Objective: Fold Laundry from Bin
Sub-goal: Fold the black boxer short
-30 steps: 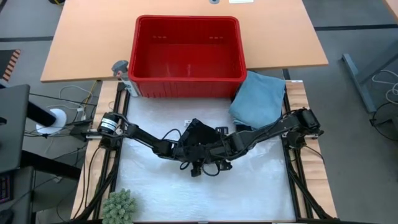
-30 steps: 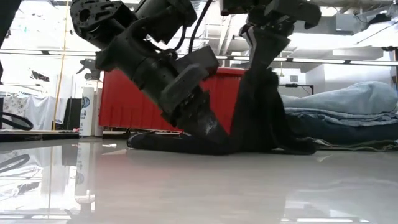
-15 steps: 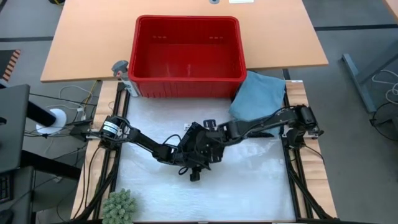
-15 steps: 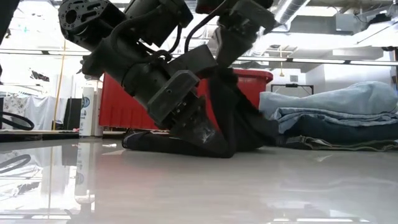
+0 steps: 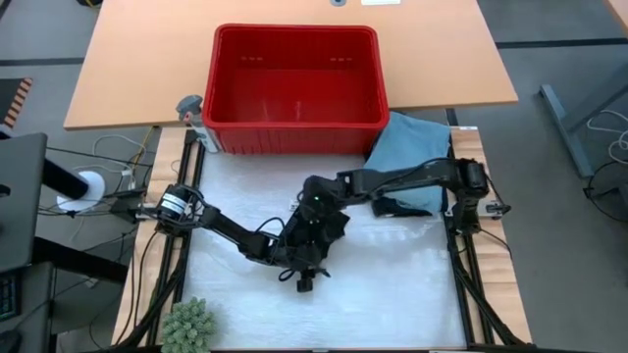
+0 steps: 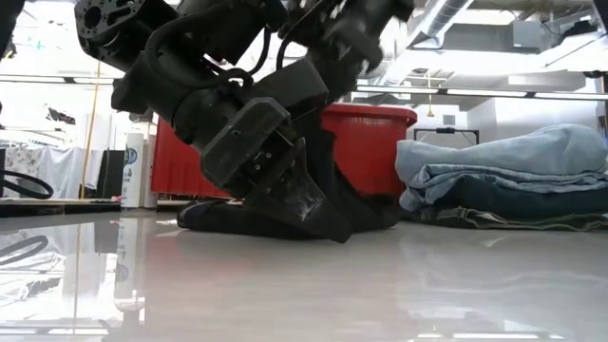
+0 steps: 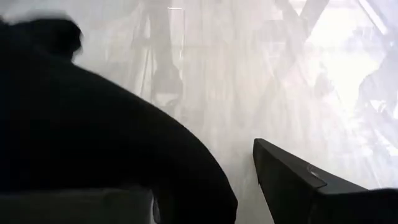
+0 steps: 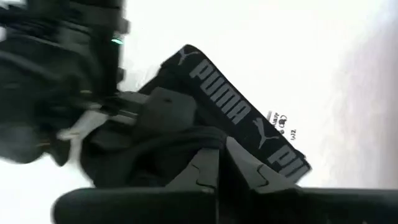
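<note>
The laundry at hand is a black garment with a white-lettered waistband, bunched on the white mat in mid-table. My right gripper reaches in from the right and is shut on its cloth. My left gripper comes from the left, low on the mat, and is open. One finger is bare; the black cloth hides the other. The red bin stands behind the mat. I see nothing inside it. My right gripper pinches a bunched fold of the black garment between its two fingers, slanting down from the table's right. The cloth below the fingers rests on the mat. My left gripper has black cloth draped over one finger; its tip lies low against the garment's near side.
A folded stack with light blue cloth on top lies at the mat's back right; in the low view it shows as a blue stack beside the bin. A green tufted object sits at the near left corner. A small bottle stands left of the bin.
My right gripper has swung toward the table's left and tipped, carrying the raised part of the black garment. That part hung upright from it and is now held up at a slant. My left gripper has edged toward the near edge, staying low.
</note>
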Robot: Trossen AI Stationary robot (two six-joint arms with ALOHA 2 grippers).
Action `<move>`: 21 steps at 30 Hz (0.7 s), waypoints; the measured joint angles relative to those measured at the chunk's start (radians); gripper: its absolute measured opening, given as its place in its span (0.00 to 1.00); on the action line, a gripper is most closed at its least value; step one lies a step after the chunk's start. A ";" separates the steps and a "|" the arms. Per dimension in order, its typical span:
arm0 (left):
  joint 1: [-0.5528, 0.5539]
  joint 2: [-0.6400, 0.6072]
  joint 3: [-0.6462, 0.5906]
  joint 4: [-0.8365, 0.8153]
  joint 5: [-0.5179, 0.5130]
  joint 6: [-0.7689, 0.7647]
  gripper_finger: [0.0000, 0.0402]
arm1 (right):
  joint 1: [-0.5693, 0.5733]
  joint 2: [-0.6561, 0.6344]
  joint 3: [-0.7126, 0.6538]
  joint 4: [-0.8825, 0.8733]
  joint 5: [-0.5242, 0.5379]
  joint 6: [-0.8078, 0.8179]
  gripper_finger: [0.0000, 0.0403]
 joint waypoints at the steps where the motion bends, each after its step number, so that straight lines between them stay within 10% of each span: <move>1: -0.004 0.000 0.000 0.000 -0.002 -0.002 0.44 | -0.009 0.019 0.000 0.014 -0.015 -0.001 0.11; 10: -0.006 0.000 0.000 -0.018 -0.001 -0.026 0.44 | -0.039 0.105 0.000 0.052 -0.179 0.021 0.31; 21: -0.007 -0.095 -0.001 -0.184 0.009 0.010 0.44 | -0.074 -0.078 0.000 -0.011 -0.215 0.058 0.62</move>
